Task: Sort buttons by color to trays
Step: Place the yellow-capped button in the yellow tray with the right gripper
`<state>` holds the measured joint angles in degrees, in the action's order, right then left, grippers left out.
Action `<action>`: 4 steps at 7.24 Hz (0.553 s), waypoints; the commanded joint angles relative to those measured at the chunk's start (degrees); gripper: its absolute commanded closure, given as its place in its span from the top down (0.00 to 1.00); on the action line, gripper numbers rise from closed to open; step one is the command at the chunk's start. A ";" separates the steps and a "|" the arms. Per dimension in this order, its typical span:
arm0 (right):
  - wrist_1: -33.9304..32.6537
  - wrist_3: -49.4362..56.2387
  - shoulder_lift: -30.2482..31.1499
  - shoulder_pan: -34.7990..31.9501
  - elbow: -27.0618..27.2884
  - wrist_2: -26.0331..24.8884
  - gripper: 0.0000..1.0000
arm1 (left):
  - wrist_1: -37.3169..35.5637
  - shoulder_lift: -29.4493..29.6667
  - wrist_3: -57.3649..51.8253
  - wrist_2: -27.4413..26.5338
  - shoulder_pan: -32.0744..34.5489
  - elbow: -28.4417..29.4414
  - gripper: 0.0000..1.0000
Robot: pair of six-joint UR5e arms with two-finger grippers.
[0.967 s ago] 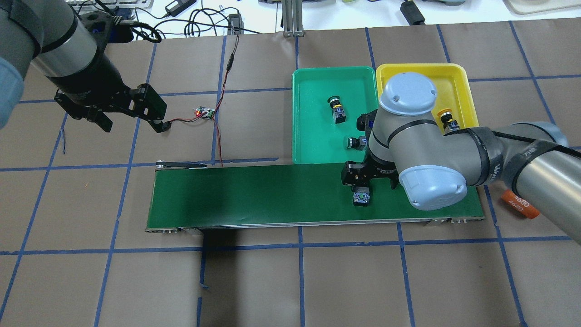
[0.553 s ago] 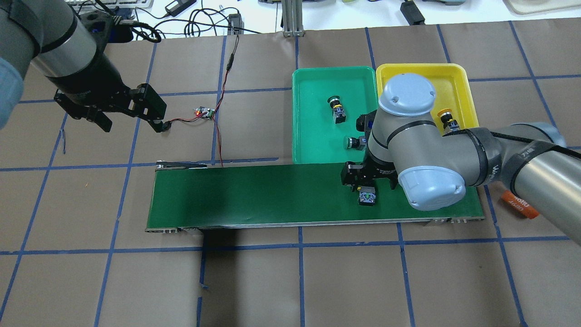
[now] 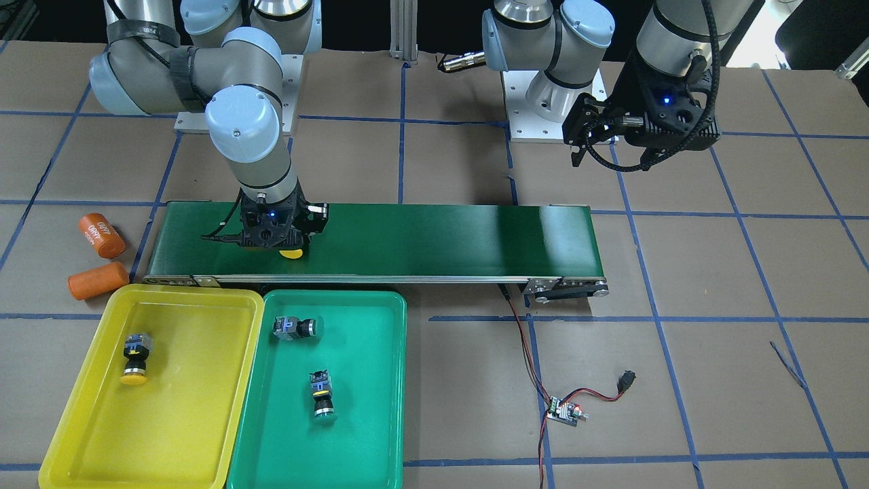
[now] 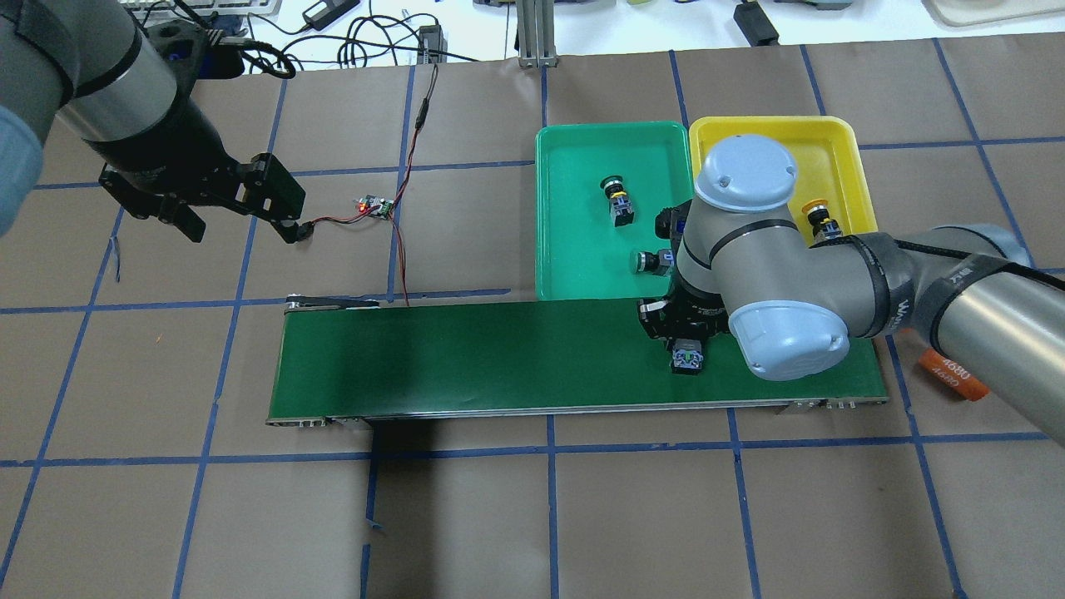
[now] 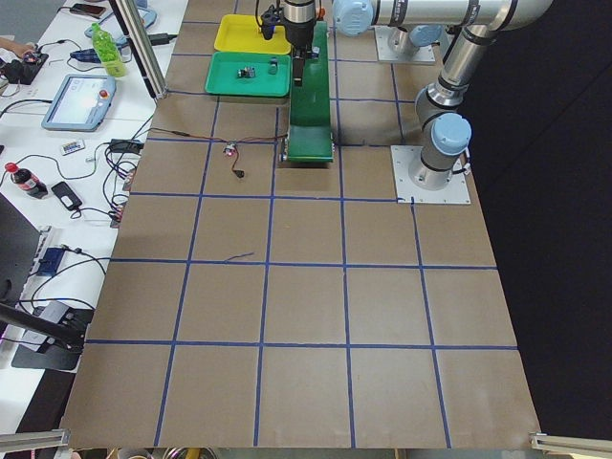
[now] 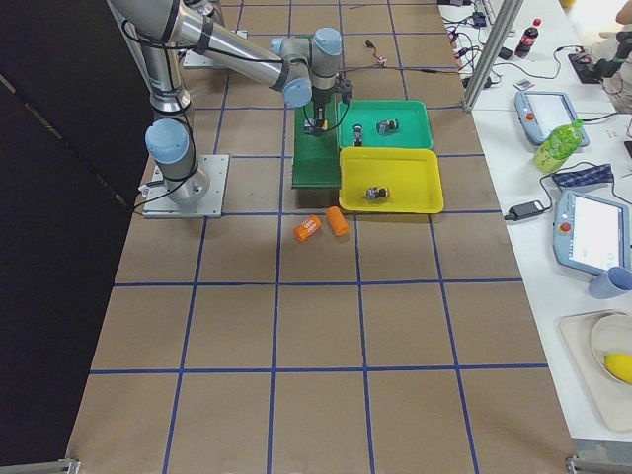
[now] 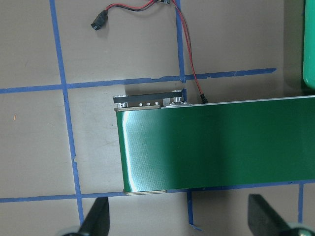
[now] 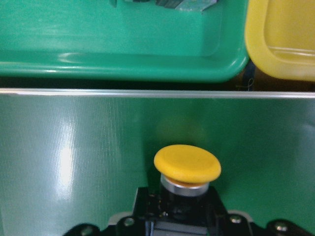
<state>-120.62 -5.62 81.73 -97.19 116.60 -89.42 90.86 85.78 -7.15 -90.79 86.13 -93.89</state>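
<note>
My right gripper (image 4: 686, 348) is low over the dark green conveyor belt (image 4: 499, 358), near its right end, closing on a yellow button (image 8: 187, 164). The cap points toward the trays and also shows in the front view (image 3: 292, 255). A second yellow button (image 3: 134, 356) lies in the yellow tray (image 3: 183, 407). Two green buttons (image 3: 295, 328) (image 3: 321, 397) lie in the green tray (image 3: 366, 421) beside it. My left gripper (image 4: 241, 226) is open and empty, hovering above the table beyond the belt's left end.
Two orange cylinders (image 3: 100, 234) (image 3: 98, 280) lie on the table off the belt's end, next to the yellow tray. A small controller board (image 3: 563, 411) with red and black wires runs to the belt's other end. Blue tape lines grid the brown table.
My right gripper has begun to close on the yellow button. The left arm has not moved.
</note>
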 commanded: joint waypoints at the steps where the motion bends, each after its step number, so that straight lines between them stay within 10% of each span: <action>1: 0.55 1.57 -0.77 2.86 -6.69 -0.31 0.11 | -0.07 0.00 0.03 0.09 0.00 0.11 1.00; 4: 10.46 17.31 -10.15 16.47 -22.94 0.30 0.11 | -0.07 0.00 -0.06 0.00 0.00 0.03 1.00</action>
<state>-114.34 3.36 75.65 -86.10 101.04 -89.33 90.82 85.78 -7.20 -90.78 86.13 -93.86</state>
